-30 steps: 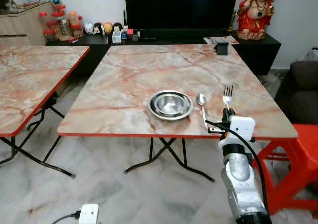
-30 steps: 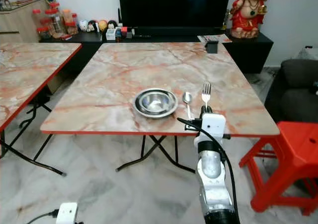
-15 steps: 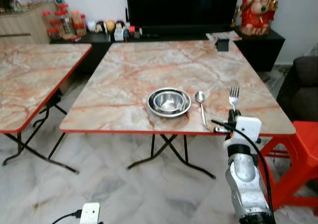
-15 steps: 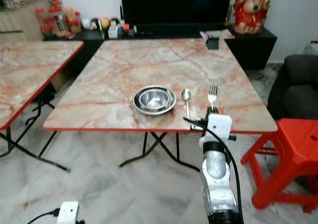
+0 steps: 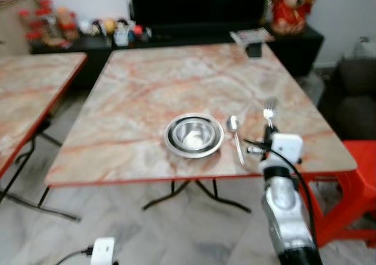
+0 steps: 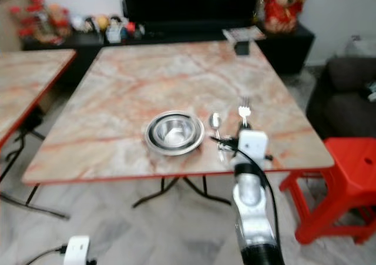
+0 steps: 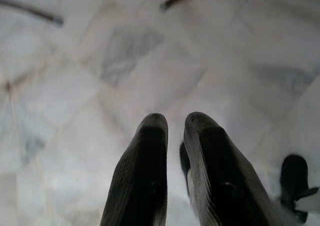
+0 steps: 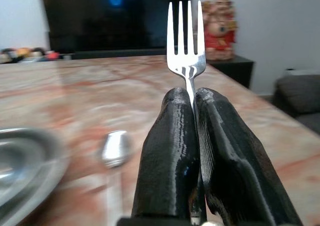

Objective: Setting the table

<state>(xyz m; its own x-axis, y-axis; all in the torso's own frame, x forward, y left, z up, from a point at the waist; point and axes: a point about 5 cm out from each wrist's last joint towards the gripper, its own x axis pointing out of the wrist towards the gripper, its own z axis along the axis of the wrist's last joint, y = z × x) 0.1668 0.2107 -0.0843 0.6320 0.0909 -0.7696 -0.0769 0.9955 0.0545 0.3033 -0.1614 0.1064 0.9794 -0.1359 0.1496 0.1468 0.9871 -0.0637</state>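
My right gripper (image 8: 192, 98) has its jaws clamped on the handle of a fork (image 8: 186, 40), which stands out past my fingertips with its tines pointing away from me. From my head, I see that arm reaching over the near right part of the marble-patterned bench (image 5: 147, 83), with the fork (image 5: 269, 109) held above the surface, tines toward the far edge.

A spoon (image 5: 234, 133) lies flat on the bench just left of the fork, its bowl toward the far side and its handle toward me. Left of the spoon sits a round steel bowl (image 5: 194, 135), close beside it but apart. So, from left to right, bowl, spoon and fork line up near the bench's front edge.

My left gripper (image 7: 172, 131) hangs down over the pale marble floor (image 7: 90, 60), its jaws nearly together with a thin gap and nothing held between them.

A red stool (image 6: 346, 177) stands to the right of the bench, and a second bench (image 5: 29, 94) of the same pattern stands to the left. A small dark object (image 5: 254, 49) rests near the far right corner of the main bench; I cannot tell what it is.
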